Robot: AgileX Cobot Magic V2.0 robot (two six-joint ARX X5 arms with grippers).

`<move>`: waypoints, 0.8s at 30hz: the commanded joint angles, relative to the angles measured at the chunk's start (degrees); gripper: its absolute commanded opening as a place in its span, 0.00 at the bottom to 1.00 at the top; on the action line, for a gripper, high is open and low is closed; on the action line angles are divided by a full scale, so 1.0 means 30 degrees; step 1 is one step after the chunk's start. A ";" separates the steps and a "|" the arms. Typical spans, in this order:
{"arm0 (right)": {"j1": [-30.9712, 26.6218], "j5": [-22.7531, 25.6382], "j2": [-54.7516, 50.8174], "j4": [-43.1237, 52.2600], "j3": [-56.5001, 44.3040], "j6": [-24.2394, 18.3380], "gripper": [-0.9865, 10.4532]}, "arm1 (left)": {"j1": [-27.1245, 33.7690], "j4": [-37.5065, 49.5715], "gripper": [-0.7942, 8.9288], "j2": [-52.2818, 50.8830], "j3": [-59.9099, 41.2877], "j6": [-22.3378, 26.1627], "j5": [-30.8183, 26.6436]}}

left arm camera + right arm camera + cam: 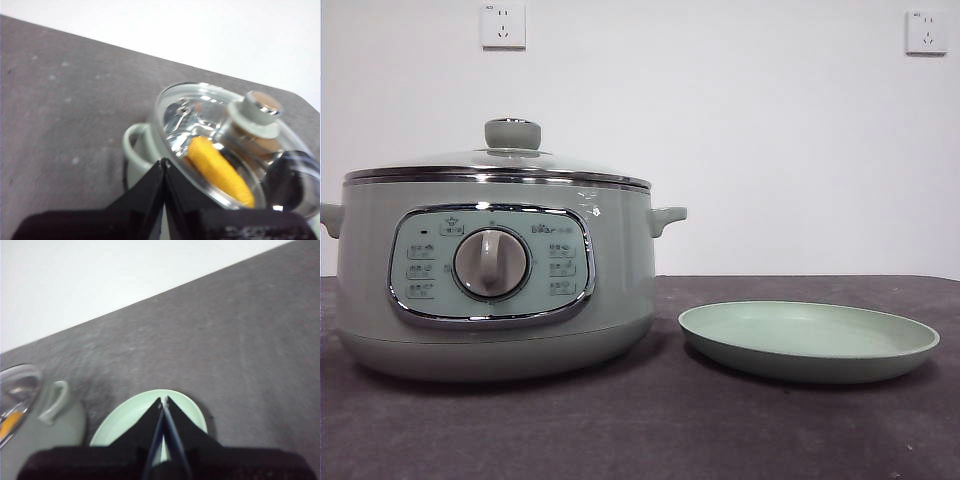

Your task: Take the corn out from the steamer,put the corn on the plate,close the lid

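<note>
The pale grey-green steamer (pixel 500 280) stands at the left of the table with its glass lid (pixel 500 165) on. In the left wrist view the yellow corn (pixel 217 170) lies inside, seen through the lid (pixel 200 115) with its knob (pixel 260 107). The mint-green plate (pixel 808 340) lies empty to the steamer's right. My left gripper (pixel 164 162) is shut and empty, held back short of the steamer. My right gripper (pixel 163 401) is shut and empty, held back short of the plate (pixel 125 422). Neither gripper shows in the front view.
The dark grey table (pixel 720 430) stretches in front of the steamer and the plate. A white wall with two sockets (pixel 503 25) stands behind. The steamer's handle (pixel 55 400) shows beside the plate in the right wrist view.
</note>
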 commanded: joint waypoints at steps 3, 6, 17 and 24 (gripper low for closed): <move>-0.0036 -0.2273 0.3271 -0.1668 0.3147 -0.2033 0.08 | 0.0036 -0.0211 0.07 0.2827 0.2659 0.2346 0.2288; -0.0036 -0.4073 0.5464 -0.3424 0.5224 -0.3206 0.09 | 0.0036 -0.0634 0.07 0.4626 0.4226 0.2681 0.3898; -0.0036 -0.8065 1.0193 -0.6601 0.8867 -0.5493 0.37 | 0.0015 -0.2798 0.21 0.9850 0.8014 0.2827 0.7358; -0.0036 -0.8065 1.0302 -0.6586 0.8867 -0.5355 0.45 | -0.0546 -0.1494 0.51 1.1067 0.8123 0.2659 0.7300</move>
